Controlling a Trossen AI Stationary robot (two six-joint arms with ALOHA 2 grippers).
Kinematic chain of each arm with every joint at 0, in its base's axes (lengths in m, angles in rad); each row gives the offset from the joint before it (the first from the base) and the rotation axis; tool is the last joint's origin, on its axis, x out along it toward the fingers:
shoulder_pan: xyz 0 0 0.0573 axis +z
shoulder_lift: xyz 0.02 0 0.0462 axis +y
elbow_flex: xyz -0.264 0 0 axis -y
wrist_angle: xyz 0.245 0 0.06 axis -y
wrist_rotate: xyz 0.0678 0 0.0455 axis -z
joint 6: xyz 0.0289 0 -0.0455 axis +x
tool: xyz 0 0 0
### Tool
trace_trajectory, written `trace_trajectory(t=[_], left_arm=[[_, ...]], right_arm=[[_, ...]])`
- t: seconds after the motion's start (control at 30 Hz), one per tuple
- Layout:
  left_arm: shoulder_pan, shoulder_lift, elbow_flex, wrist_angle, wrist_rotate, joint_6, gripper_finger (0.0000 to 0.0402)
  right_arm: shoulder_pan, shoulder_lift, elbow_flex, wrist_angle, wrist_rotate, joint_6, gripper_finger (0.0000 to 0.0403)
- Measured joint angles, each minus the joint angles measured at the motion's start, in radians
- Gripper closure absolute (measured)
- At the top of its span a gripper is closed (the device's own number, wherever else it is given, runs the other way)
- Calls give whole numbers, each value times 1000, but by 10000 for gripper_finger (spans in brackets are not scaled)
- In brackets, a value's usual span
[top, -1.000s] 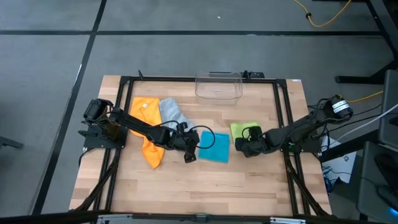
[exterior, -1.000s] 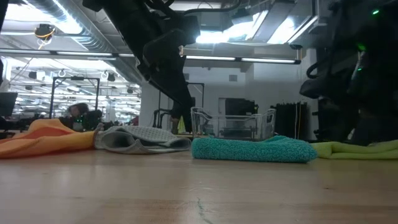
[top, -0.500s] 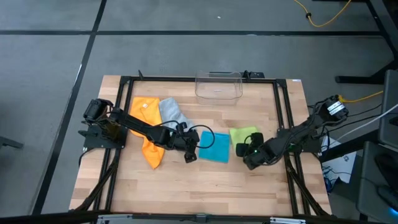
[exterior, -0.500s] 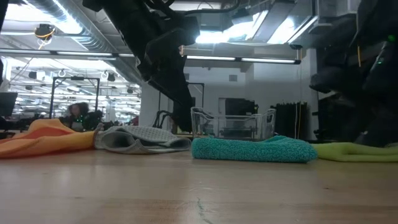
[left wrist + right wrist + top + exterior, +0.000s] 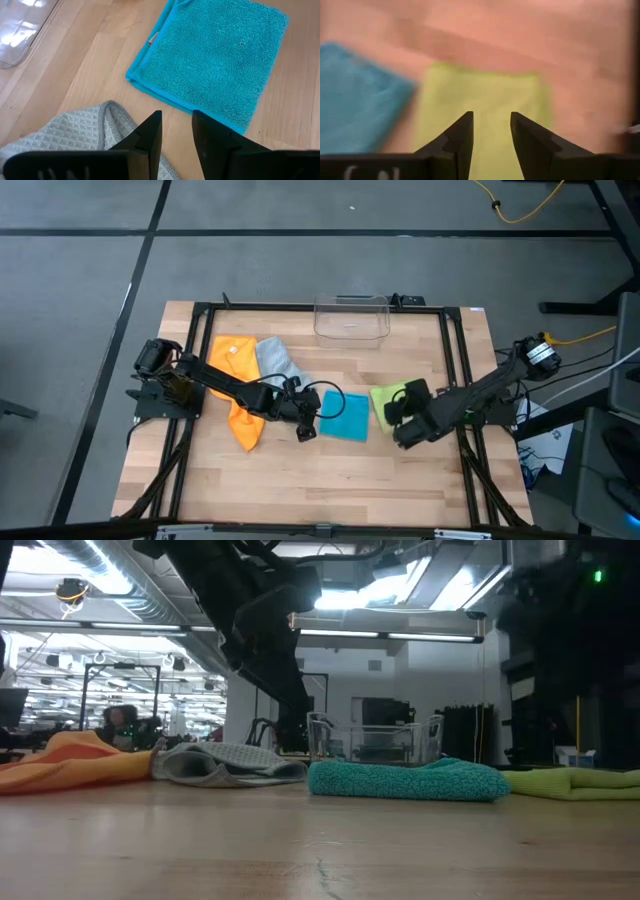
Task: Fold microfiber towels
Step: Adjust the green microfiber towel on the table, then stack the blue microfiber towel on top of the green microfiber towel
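Note:
Four towels lie on the wooden table (image 5: 400,480). The orange one (image 5: 236,380) and the light grey one (image 5: 275,363) are crumpled at the left. The teal one (image 5: 347,418) lies folded in the middle, and the lime green one (image 5: 384,395) lies flat to its right. My left gripper (image 5: 304,430) hovers open and empty between the grey towel (image 5: 70,132) and the teal towel (image 5: 210,55). My right gripper (image 5: 396,418) hovers open and empty over the green towel (image 5: 485,95), with the teal towel (image 5: 355,95) beside it.
A clear plastic bin (image 5: 352,317) stands at the table's far edge, and it also shows in the low view (image 5: 375,740). A black frame (image 5: 200,330) runs around the table. Bare wood lies along the near edge.
My right gripper has risen over the green towel; its arm no longer hangs low over the towel in the low view. The green towel now lies flatter on the table. My left arm has kept still.

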Motion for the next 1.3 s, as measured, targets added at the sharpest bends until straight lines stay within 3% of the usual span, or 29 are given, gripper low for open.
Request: trace_trajectory(t=[0.23, 0.43, 0.67, 1.1, 1.3], left_arm=[[0, 0, 0, 1, 0, 0, 301], [0, 0, 0, 2, -3, 0, 302], [0, 0, 0, 3, -3, 0, 302], [0, 0, 0, 3, -4, 0, 302], [0, 0, 0, 3, -4, 0, 302]], right_arm=[[-40, 25, -148, 63, -263, 37, 269], [-16, 42, -195, 263, -329, -22, 269], [21, 43, -196, 383, -467, -39, 270], [52, 42, -133, 457, -463, -20, 270], [52, 42, -52, 423, -386, -96, 270]])
